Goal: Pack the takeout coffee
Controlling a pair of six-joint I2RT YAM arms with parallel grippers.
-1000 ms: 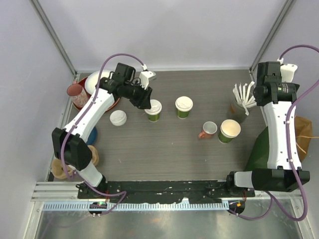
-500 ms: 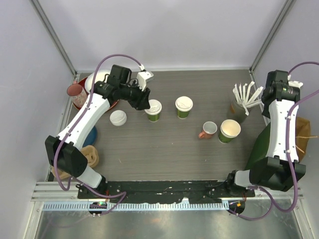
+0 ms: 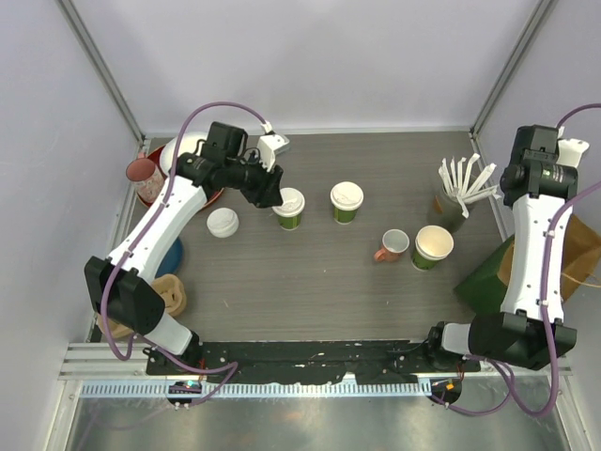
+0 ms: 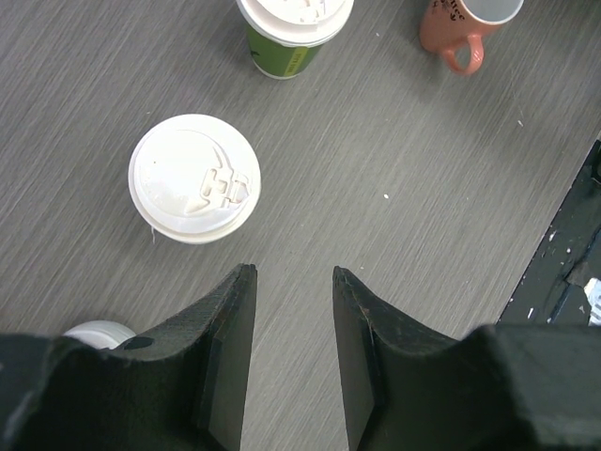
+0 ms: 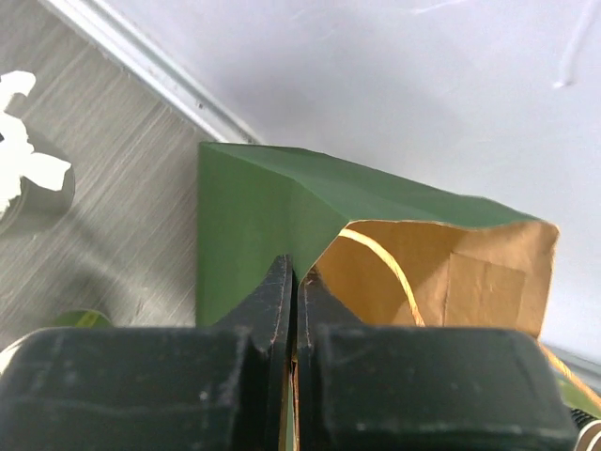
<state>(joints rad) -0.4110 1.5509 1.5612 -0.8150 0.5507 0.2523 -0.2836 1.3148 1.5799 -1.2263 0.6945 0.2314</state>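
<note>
Currently both takeout coffees stand upright on the tabletop, long axes vertical and lids facing up. The first lidded cup sits left of centre toward the back. The second lidded cup stands near it on the right, not touching.

Each has a green paper wall under a round white plastic lid. In the left wrist view, the first cup's lid shows a raised rim and an embossed sip tab. Its moulded marks are too small to read, and so is the paler print on the second cup's wall.

The left tool hangs just beside the first lidded cup, its jaws partly apart with nothing between them. The right tool is closed, pinching the top rim of a green paper bag. The bag has a brown inside and stands at the tabletop's right edge, well apart from both cups.

A loose white lid lies to the left of the first cup. A pink mug bears dark lettering I cannot make out, and a lidless green cup stands just beside it.
</note>
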